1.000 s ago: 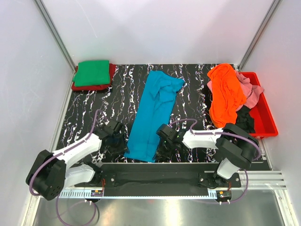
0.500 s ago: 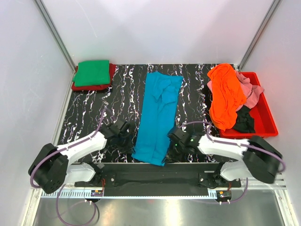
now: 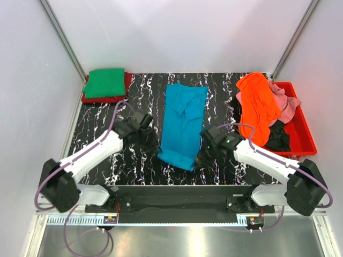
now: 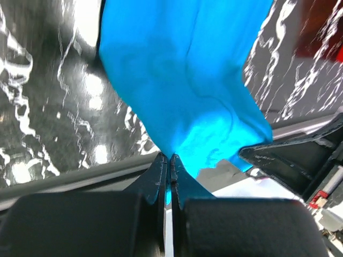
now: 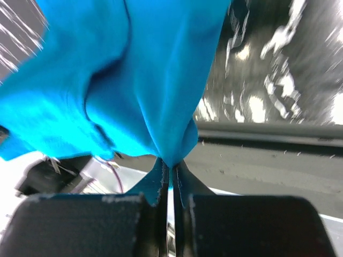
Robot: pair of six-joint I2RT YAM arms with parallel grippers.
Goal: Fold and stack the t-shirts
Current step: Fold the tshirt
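A teal blue t-shirt (image 3: 184,120) lies lengthwise in the middle of the marbled black table (image 3: 102,126), its near hem lifted. My left gripper (image 3: 158,151) is shut on the hem's left corner; in the left wrist view the teal cloth (image 4: 187,91) runs into the closed left gripper (image 4: 170,158). My right gripper (image 3: 197,162) is shut on the right corner, and the right wrist view shows the cloth (image 5: 144,80) pinched in the right gripper (image 5: 171,165). A folded green t-shirt (image 3: 104,82) rests on a folded red one (image 3: 107,98) at the back left.
A red plastic bin (image 3: 302,126) stands at the right edge, with orange (image 3: 257,107), pink (image 3: 283,104) and black (image 3: 278,138) shirts heaped in and over it. White walls close in the left, back and right. The arms' base rail (image 3: 177,201) runs along the near edge.
The left gripper has shut on the hem's left corner. Both grippers have lifted the teal shirt's near hem and carried it away from the near edge, so the shirt looks shorter.
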